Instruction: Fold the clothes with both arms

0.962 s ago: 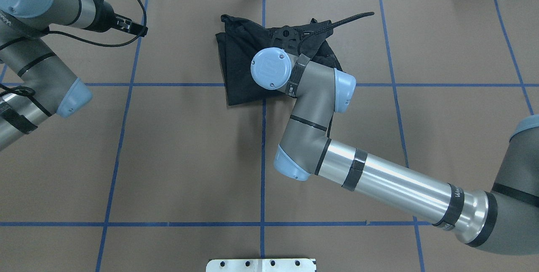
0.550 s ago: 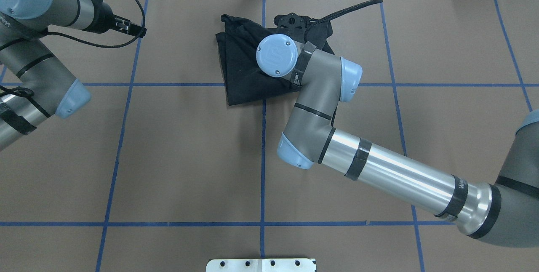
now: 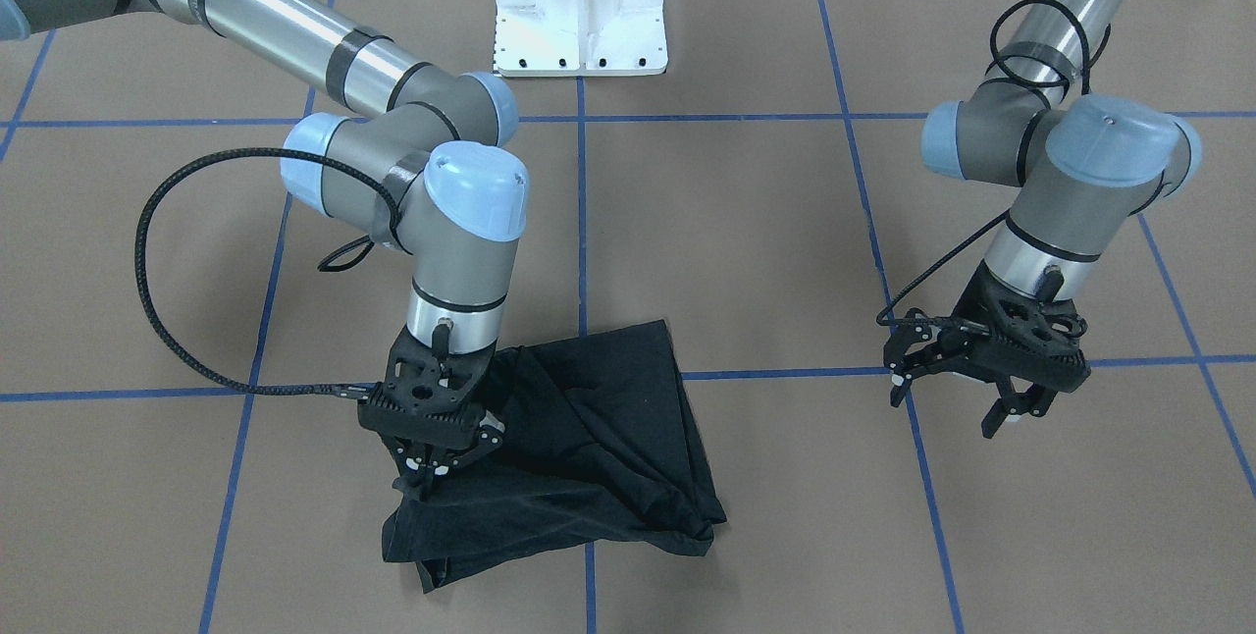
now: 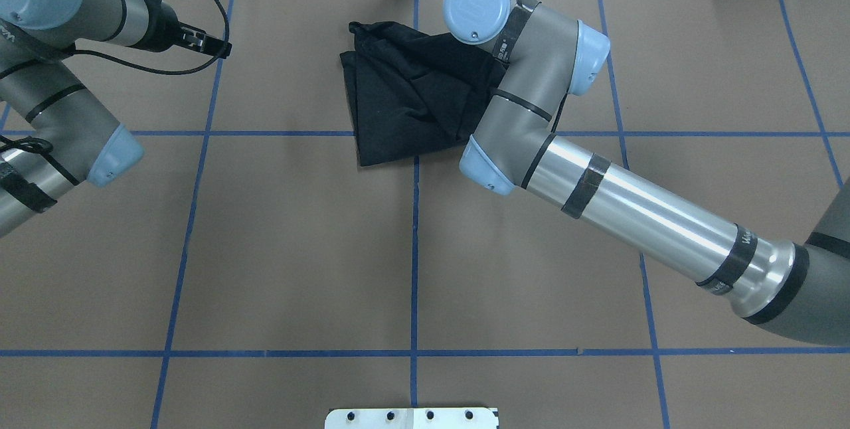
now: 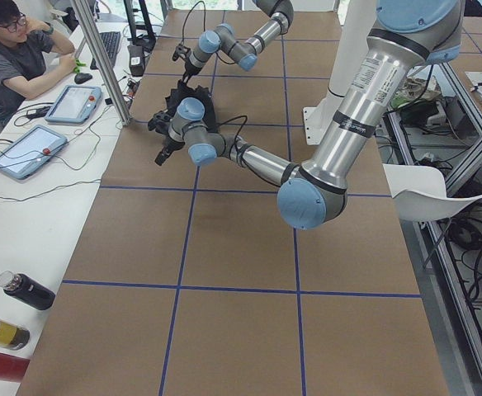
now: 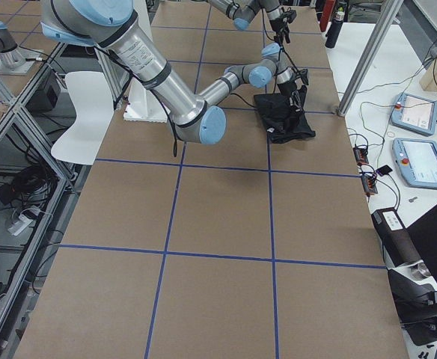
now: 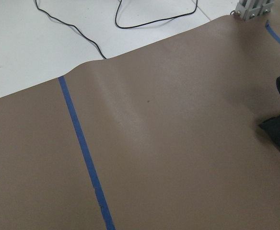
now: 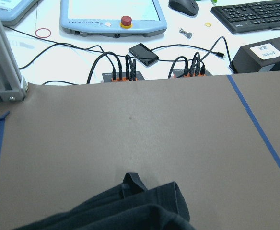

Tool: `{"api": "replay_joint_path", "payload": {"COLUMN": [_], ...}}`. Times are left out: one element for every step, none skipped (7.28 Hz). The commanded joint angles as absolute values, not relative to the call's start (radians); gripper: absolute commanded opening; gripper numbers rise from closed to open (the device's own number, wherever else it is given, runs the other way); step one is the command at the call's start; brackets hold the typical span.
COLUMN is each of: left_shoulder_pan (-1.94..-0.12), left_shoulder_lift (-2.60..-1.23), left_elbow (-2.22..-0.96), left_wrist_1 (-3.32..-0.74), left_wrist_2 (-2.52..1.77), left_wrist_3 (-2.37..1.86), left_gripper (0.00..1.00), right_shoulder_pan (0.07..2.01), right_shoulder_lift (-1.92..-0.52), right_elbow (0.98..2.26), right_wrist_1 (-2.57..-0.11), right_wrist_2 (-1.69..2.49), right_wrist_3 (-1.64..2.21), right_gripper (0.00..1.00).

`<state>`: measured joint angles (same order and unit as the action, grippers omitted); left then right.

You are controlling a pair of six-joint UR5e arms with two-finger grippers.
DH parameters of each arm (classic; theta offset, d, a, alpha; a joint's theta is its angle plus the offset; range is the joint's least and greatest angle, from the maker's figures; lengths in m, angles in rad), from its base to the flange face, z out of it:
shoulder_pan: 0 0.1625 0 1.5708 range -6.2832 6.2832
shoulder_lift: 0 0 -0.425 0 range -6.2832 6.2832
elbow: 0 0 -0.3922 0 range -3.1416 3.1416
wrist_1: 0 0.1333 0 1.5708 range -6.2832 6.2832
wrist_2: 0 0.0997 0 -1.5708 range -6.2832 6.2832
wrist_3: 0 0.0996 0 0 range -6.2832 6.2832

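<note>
Pinching a fold at the near edge of the black T-shirt (image 3: 599, 428), the right gripper (image 3: 425, 482) has its fingers drawn together on the cloth, while the left gripper (image 3: 981, 396) hangs spread and empty, well apart. We find the shirt lying as a rumpled bundle on the table (image 3: 765, 241), across the middle tape line (image 3: 582, 222). We judge that 1 thin pinch could slip, or drag the layers askew. A container we see, 1 dark bottle (image 5: 26, 290) on the side desk (image 5: 35, 239), hides its contents.

lower centre, the black t-shirt (image 3: 599, 438) lies bunched on the brown table (image 3: 765, 222) — the right gripper (image 3: 428, 479) pinches its left edge. at right, the left gripper (image 3: 967, 408) hangs, fingers spread.
</note>
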<state>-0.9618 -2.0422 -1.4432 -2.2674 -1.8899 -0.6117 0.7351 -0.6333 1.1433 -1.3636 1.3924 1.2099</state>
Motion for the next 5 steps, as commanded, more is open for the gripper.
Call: {"api": "replay_joint_path", "payload": {"left_shoulder_pan": [-0.962, -0.963, -0.963, -0.963, -0.963], "left_shoulder_lift": [-2.042, -2.042, -2.033, -2.031, -2.029], "left_elbow": [-1.457, -1.466, -1.476, -1.488, -1.494], "left_wrist_1": [-2.263, -2.261, -2.261, -2.257, -2.255], "left_wrist_2": [-1.890, -1.890, -1.888, -1.888, -1.887], "left_wrist_3": [-0.621, -0.621, -0.621, -0.621, -0.621], "left_gripper": [1.00, 1.00, 1.00, 1.00, 1.00], "right_shoulder_pan": [0.771, 0.772, 0.772, 0.770, 0.770], "right_shoulder_lift": [-0.571, -0.571, -0.569, -0.569, -0.566], "right_elbow": [0.973, 0.939, 0.887, 0.882, 0.887], "right_wrist_1": [-1.205, -1.156, -1.069, -1.056, -1.055], "right_wrist_2": [1.378, 1.335, 1.312, 1.305, 1.316], "right_wrist_3": [1.207, 1.209, 1.209, 1.206, 1.207], "right_gripper": [0.00, 0.00, 0.00, 0.99, 1.00]}}
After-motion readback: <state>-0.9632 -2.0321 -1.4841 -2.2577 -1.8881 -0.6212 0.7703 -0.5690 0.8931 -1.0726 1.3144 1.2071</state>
